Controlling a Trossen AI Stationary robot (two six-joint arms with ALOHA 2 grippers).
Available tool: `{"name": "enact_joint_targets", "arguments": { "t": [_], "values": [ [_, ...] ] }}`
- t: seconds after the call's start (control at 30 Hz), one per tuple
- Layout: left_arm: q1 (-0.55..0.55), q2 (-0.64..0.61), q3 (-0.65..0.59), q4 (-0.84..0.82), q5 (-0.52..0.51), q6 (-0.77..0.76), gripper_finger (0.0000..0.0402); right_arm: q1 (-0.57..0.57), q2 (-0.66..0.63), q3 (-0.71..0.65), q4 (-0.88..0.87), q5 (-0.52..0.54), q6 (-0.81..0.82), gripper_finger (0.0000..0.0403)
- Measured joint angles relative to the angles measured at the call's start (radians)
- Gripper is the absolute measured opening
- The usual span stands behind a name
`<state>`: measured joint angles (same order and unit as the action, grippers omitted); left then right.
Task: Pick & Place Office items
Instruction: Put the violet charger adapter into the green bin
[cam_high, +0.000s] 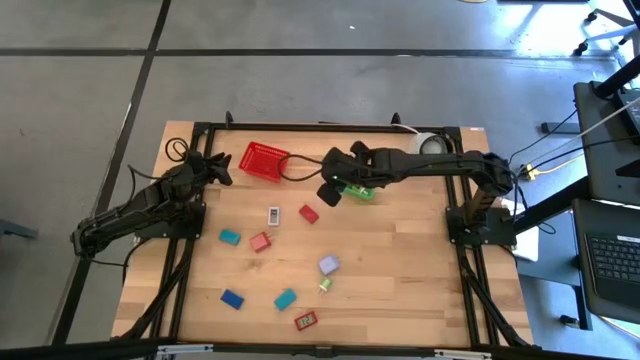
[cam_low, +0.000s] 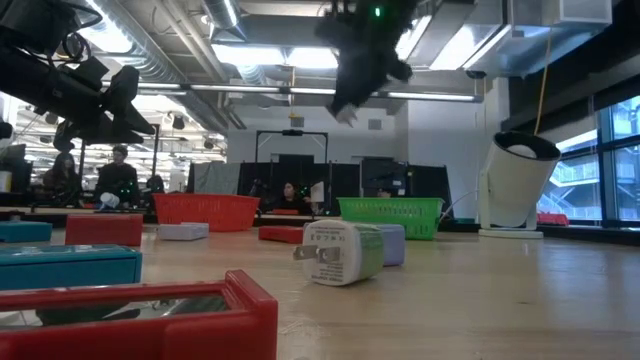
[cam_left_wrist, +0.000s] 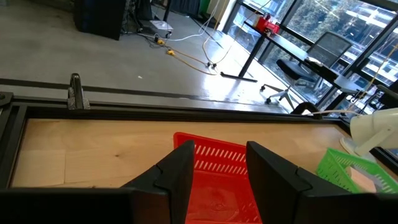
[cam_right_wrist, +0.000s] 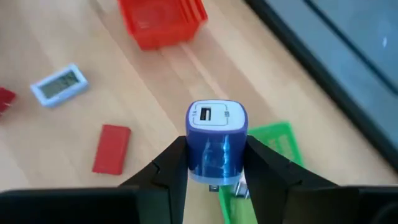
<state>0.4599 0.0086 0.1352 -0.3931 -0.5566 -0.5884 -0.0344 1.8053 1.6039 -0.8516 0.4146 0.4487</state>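
Observation:
My right gripper (cam_high: 328, 192) hangs above the table beside the green mesh basket (cam_high: 357, 189), shut on a blue-and-white USB charger block (cam_right_wrist: 216, 140). In the low view it shows high over the table (cam_low: 350, 95). The other office items lie loose on the wood: a white display piece (cam_high: 274, 214), red blocks (cam_high: 308, 213) (cam_high: 260, 241), teal ones (cam_high: 230, 237) (cam_high: 285, 298), a blue one (cam_high: 232, 298), a lavender one (cam_high: 328, 265) and a white-green charger (cam_low: 340, 252). My left gripper (cam_left_wrist: 221, 165) waits at the far left by the red basket (cam_high: 264, 161), its fingers a little apart with nothing between them. My right gripper pinches the charger block by its two opposite side faces (cam_right_wrist: 193, 152) between the two fingers. The fingers slant downward from above. The white face with the USB port (cam_right_wrist: 216, 116) points up toward the wrist camera. The block is lifted clear of the table.
A white round device (cam_high: 432, 143) stands at the far right behind the green basket. A black frame rail runs along the table's far edge (cam_left_wrist: 186, 112). A red-framed piece (cam_high: 306, 320) lies near the front edge. Bare wood spreads to the right of the loose items.

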Motion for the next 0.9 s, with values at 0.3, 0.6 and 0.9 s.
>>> {"name": "enact_joint_targets", "arguments": {
  "t": [0.3,0.6,0.9],
  "values": [
    [0.000,0.000,0.000,0.000,0.000,0.000,0.0141,-0.048,0.000,-0.175,0.121,-0.068,0.203,0.0128],
    [0.000,0.000,0.000,0.000,0.000,0.000,0.0141,-0.083,0.000,-0.273,0.112,-0.067,0.267,0.0128],
    [0.000,0.000,0.000,0.000,0.000,0.000,0.0141,-0.130,0.000,-0.373,0.103,-0.068,0.310,0.0128]
  ]
}}
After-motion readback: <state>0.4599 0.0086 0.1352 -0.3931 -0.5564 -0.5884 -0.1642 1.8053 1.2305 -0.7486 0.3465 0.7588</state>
